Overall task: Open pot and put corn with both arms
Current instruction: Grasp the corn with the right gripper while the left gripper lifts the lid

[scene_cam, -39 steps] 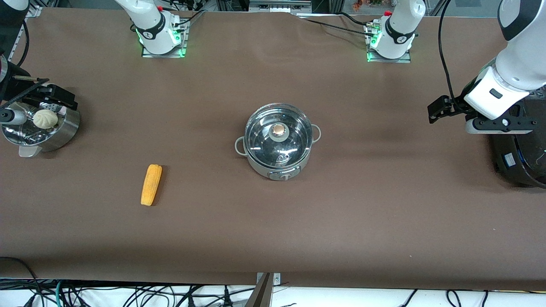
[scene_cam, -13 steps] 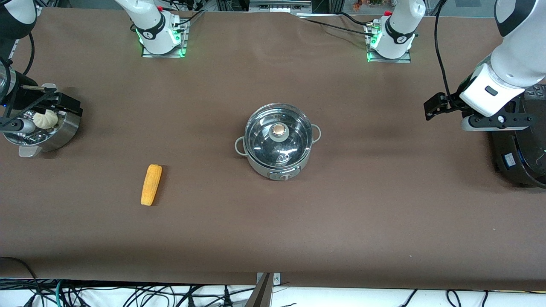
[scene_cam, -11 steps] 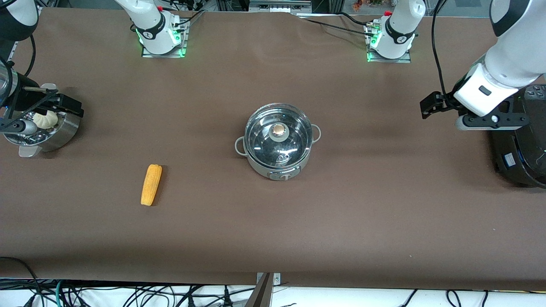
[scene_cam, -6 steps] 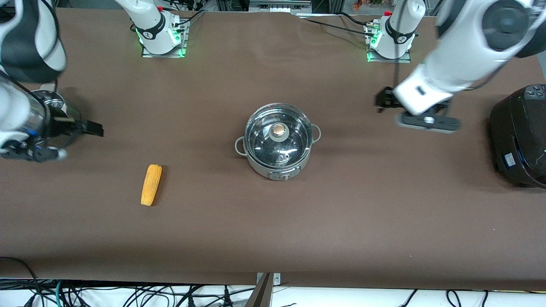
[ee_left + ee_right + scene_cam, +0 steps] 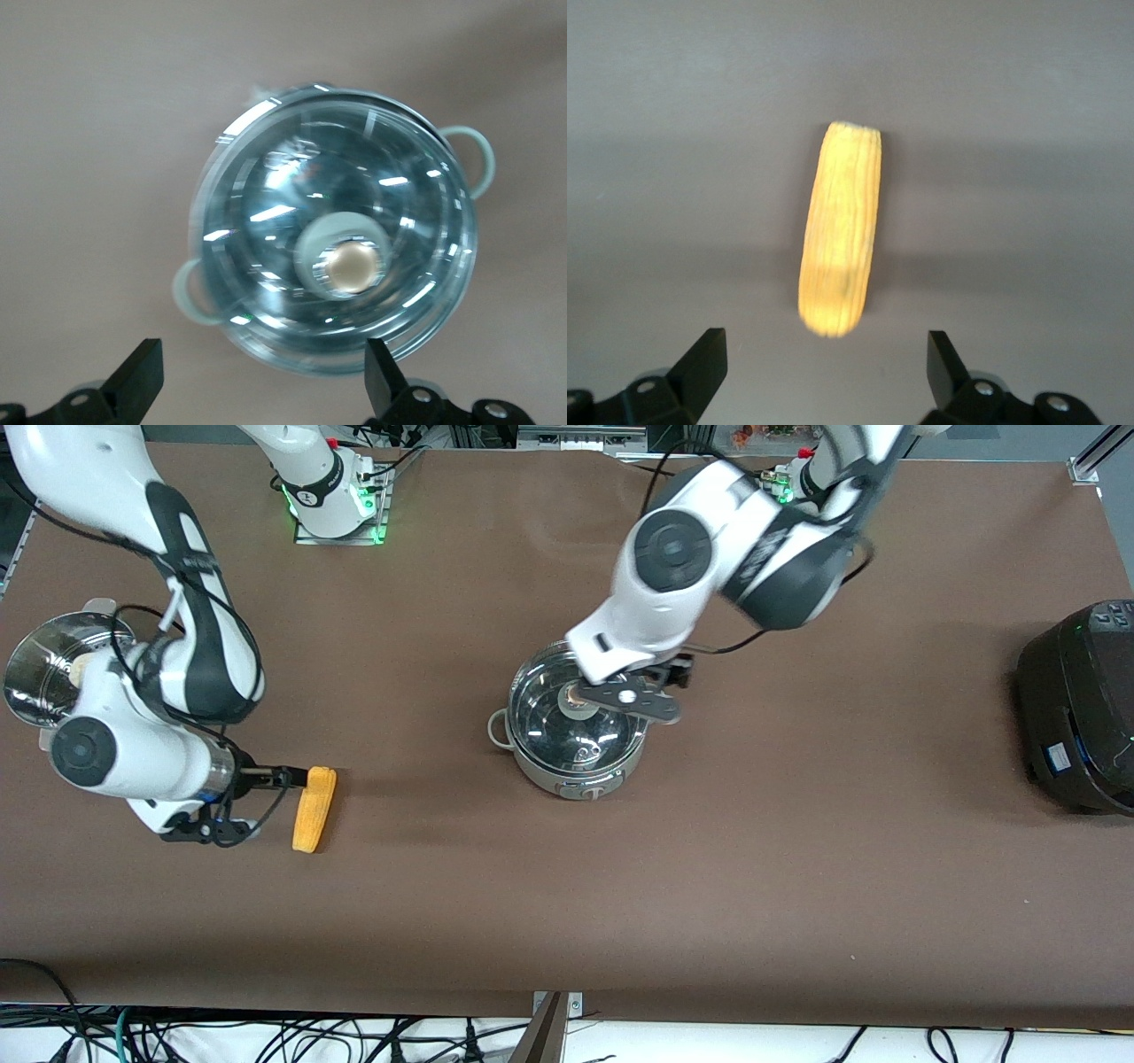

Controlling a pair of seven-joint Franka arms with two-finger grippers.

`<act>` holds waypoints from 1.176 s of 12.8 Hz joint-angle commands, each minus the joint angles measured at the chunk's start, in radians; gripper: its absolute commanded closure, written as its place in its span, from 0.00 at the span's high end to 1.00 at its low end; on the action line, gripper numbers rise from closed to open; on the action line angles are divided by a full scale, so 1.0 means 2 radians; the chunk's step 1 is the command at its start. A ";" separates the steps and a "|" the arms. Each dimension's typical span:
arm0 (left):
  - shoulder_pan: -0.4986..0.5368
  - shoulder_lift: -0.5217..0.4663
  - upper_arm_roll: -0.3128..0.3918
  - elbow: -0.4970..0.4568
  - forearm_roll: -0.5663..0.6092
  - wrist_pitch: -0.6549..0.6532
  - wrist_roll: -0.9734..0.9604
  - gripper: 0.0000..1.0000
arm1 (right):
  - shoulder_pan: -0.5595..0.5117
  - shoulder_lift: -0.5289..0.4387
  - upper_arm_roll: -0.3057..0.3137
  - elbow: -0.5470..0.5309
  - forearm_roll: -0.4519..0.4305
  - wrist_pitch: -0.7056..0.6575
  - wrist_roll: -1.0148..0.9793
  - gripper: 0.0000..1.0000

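Note:
The steel pot (image 5: 576,731) stands mid-table with its glass lid and tan knob (image 5: 571,693) on. My left gripper (image 5: 633,693) hangs open over the pot, above the lid. In the left wrist view the pot (image 5: 337,257) and knob (image 5: 353,266) lie below the open left gripper (image 5: 261,381). The yellow corn (image 5: 314,808) lies on the table toward the right arm's end, nearer the front camera than the pot. My right gripper (image 5: 270,804) is open and empty well above the table, near the corn. In the right wrist view the corn (image 5: 842,239) lies just ahead of the open right gripper (image 5: 824,363).
A perforated steel steamer bowl (image 5: 40,660) with a pale bun stands at the right arm's end of the table, partly hidden by the right arm. A large black cooker (image 5: 1076,708) stands at the left arm's end.
Both arms swung in from the table's ends: the left gripper from by the cooker to over the pot, the right gripper from the steamer bowl to the corn. Pot and corn have not moved.

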 commanded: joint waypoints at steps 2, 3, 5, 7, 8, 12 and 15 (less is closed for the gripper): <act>-0.020 0.054 0.006 0.026 0.002 0.051 0.005 1.00 | -0.004 0.040 0.001 0.004 0.008 0.049 0.000 1.00; -0.020 0.060 0.006 0.025 0.002 0.060 0.006 1.00 | -0.003 0.047 0.001 0.001 0.008 0.061 0.000 1.00; -0.027 0.073 0.006 0.022 0.001 0.071 0.006 1.00 | -0.003 0.056 0.001 -0.008 0.007 0.086 0.000 1.00; -0.035 0.075 0.006 0.015 0.003 0.071 0.006 1.00 | -0.004 0.059 0.001 -0.023 0.007 0.115 0.000 1.00; -0.036 0.076 0.006 0.015 0.002 0.071 0.006 1.00 | -0.004 0.059 0.001 -0.029 0.007 0.126 0.000 1.00; -0.042 0.078 0.006 0.009 0.003 0.071 0.022 0.51 | -0.003 0.066 0.001 -0.033 0.009 0.137 0.001 0.27; -0.042 0.073 0.007 0.013 0.004 0.066 0.019 0.00 | 0.001 0.066 0.001 -0.034 0.010 0.135 0.001 0.00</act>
